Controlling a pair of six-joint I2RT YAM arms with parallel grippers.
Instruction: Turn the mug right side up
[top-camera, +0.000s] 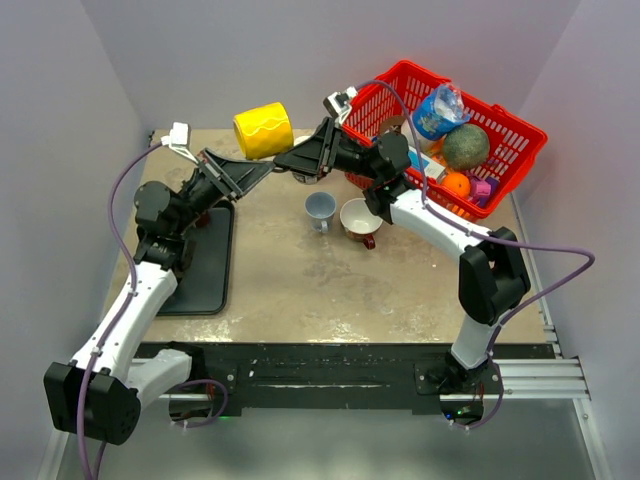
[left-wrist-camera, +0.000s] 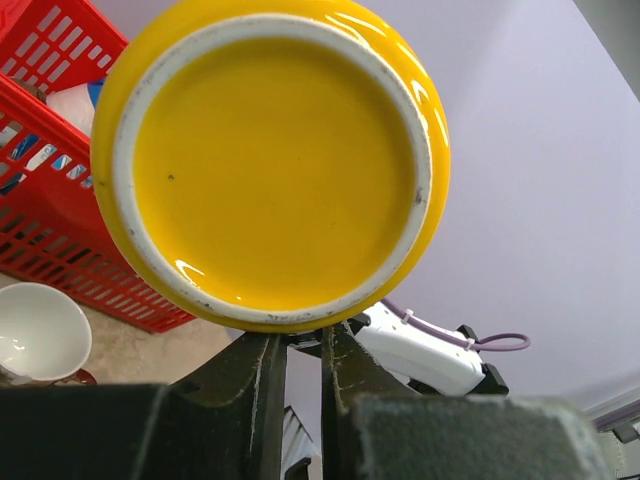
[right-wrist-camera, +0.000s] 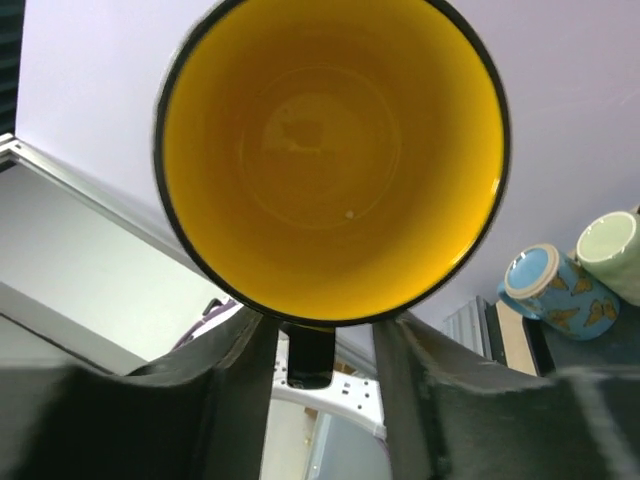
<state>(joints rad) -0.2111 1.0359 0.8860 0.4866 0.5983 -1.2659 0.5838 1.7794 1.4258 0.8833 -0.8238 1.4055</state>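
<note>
The yellow mug (top-camera: 263, 130) is held in the air on its side over the table's back left. The left wrist view shows its flat base (left-wrist-camera: 270, 160). The right wrist view looks into its open mouth (right-wrist-camera: 330, 150). My left gripper (top-camera: 268, 168) comes from below left. Its jaws (left-wrist-camera: 300, 340) are nearly together, pinched at the mug's underside, seemingly on the handle. My right gripper (top-camera: 287, 160) comes from the right, just under the mug's rim. Its jaws (right-wrist-camera: 322, 325) stand wide apart on either side of a dark piece under the mug, without touching it.
A grey-blue mug (top-camera: 320, 209) and a white cup with a red handle (top-camera: 360, 218) stand upright mid-table. A red basket (top-camera: 520, 130) with fruit and packets sits at the back right. A black tray (top-camera: 205, 270) lies at the left.
</note>
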